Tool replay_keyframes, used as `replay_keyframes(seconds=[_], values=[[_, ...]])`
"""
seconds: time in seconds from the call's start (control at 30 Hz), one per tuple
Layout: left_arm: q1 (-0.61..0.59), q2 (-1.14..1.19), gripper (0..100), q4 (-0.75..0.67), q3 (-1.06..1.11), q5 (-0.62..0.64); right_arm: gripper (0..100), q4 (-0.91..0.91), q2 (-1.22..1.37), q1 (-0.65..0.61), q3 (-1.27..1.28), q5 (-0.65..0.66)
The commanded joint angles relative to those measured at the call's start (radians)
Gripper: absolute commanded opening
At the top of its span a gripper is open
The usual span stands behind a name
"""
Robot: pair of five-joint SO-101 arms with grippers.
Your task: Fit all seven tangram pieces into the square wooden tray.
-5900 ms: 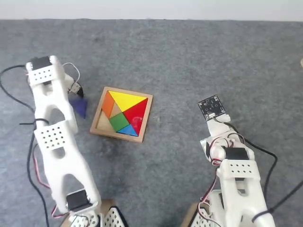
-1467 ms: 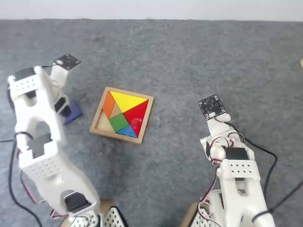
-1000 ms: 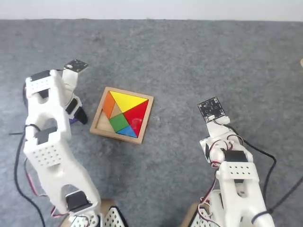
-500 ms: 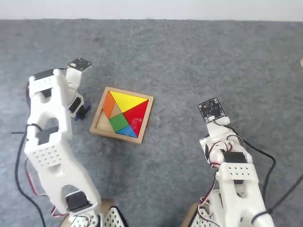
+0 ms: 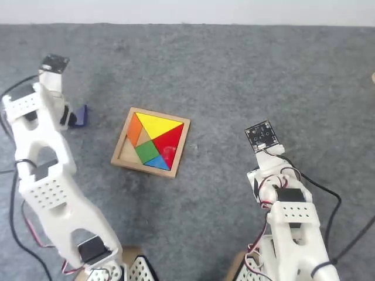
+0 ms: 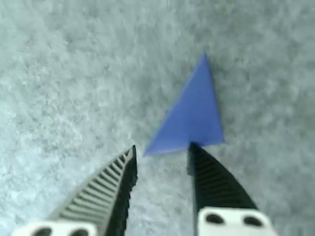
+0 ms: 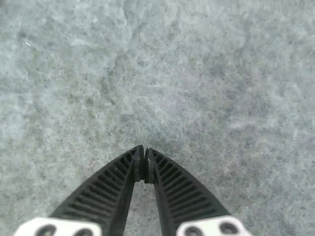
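Observation:
The square wooden tray lies mid-table holding yellow, red, orange, green and light blue pieces, with bare wood showing at its near left corner. A dark blue triangle lies on the carpet to the left of the tray, apart from it. My left gripper sits just beside the triangle. In the left wrist view the gripper is open, and the triangle lies flat just beyond its fingertips, one tip at its edge. My right gripper is shut on nothing above bare carpet.
Grey carpet covers the whole table. The right arm stands at the near right, well away from the tray. Open carpet stretches behind the tray and between the two arms.
My left arm swung left and toward the back, away from the tray. The dark blue triangle now lies farther left and back than before. The right arm has hardly moved.

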Motion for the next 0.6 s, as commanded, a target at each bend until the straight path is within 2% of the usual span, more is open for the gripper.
replay_keyframes(seconds=[0.0,0.23,0.37,0.57], values=[[0.011,-0.015,19,-0.052,-0.044,0.015,0.8,-0.019,-0.022,-0.01,-0.005,0.008],[0.074,-0.014,19,-0.092,-0.007,0.009,0.8,-0.021,-0.022,-0.01,-0.005,0.008],[0.114,-0.012,19,-0.101,0.047,-0.054,0.8,-0.021,-0.022,-0.01,-0.005,0.008],[0.097,0.026,18,-0.1,0.059,-0.064,0.8,-0.021,-0.022,-0.01,-0.005,0.008]])
